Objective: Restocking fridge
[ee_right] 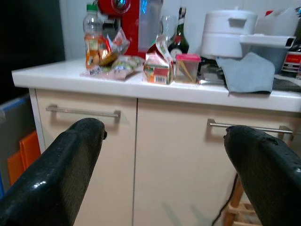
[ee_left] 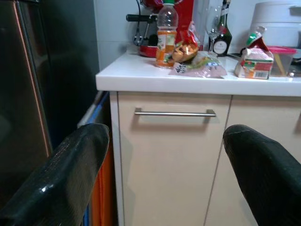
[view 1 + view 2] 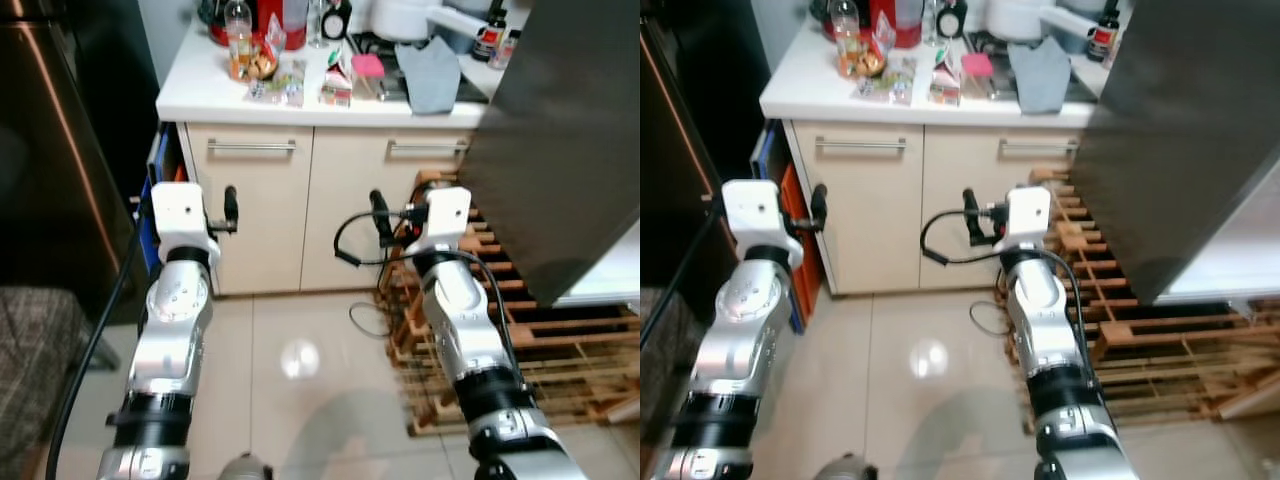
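Nearest, the left gripper and right gripper both hover with fingers spread wide and empty, facing the cream cabinet. Farther off at twelve o'clock, the white counter holds a juice bottle, snack bags, a carton and a grey cloth. The dark side of a closed appliance stands at two o'clock.

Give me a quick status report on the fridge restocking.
Left pincer and right pincer open, empty, short of the cabinet. Juice bottle and carton on the counter. Nothing between.
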`<state>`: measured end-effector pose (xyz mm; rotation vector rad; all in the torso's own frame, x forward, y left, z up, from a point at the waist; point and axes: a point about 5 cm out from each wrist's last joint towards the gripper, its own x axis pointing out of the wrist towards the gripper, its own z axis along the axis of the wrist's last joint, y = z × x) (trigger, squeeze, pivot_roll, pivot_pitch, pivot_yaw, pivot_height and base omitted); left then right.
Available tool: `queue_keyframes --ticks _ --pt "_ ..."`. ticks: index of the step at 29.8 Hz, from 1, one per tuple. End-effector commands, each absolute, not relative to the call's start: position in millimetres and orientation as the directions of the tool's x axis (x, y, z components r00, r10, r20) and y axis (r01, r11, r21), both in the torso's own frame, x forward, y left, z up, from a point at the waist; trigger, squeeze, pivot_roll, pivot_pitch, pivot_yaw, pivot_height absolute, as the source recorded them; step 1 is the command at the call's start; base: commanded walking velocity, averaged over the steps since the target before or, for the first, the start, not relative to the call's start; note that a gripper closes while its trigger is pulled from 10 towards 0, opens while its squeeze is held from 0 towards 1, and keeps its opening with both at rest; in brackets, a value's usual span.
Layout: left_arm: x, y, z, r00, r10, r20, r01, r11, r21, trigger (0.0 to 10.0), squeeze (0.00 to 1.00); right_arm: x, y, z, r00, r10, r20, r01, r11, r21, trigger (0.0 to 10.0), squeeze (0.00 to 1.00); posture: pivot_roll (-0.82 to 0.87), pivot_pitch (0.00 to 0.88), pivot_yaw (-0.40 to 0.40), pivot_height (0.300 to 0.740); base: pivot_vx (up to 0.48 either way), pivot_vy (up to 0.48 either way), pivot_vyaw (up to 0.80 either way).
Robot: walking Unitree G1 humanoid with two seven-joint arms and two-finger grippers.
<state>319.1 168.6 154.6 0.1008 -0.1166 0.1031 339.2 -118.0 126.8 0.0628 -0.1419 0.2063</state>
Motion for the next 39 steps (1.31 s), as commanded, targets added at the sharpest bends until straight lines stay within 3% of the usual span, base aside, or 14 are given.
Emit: queue_keyframes --ticks 1,3,5,39 --pt "322 171 160 0.985 0.101 0.139 -0.117 0.986 0.115 10.0 0.0 343 -115 127 0.972 0.198 0.127 -0.205 0.978 0.047 10.0 0.41 0.03 0.0 -0.048 0.74 0.0 0.0 0.61" --pt "324 170 164 0.986 0.066 0.154 -0.083 0.99 0.11 10.0 0.0 343 -116 125 0.977 0.175 0.121 -0.182 0.982 0.056 10.0 0.29 0.03 0.0 -0.045 0.74 0.0 0.0 0.0" --pt "324 169 169 0.984 0.04 0.174 -0.06 0.992 0.113 10.0 0.0 342 -116 123 0.978 0.168 0.12 -0.176 0.983 0.055 10.0 0.28 0.03 0.0 -0.044 0.74 0.219 0.0 0.0" --pt "327 171 182 0.972 0.057 0.227 -0.091 0.986 0.139 10.0 0.0 350 -102 146 0.96 0.178 0.216 -0.189 0.981 0.033 10.0 0.28 0.05 0.0 -0.053 0.74 0.455 0.0 0.0"
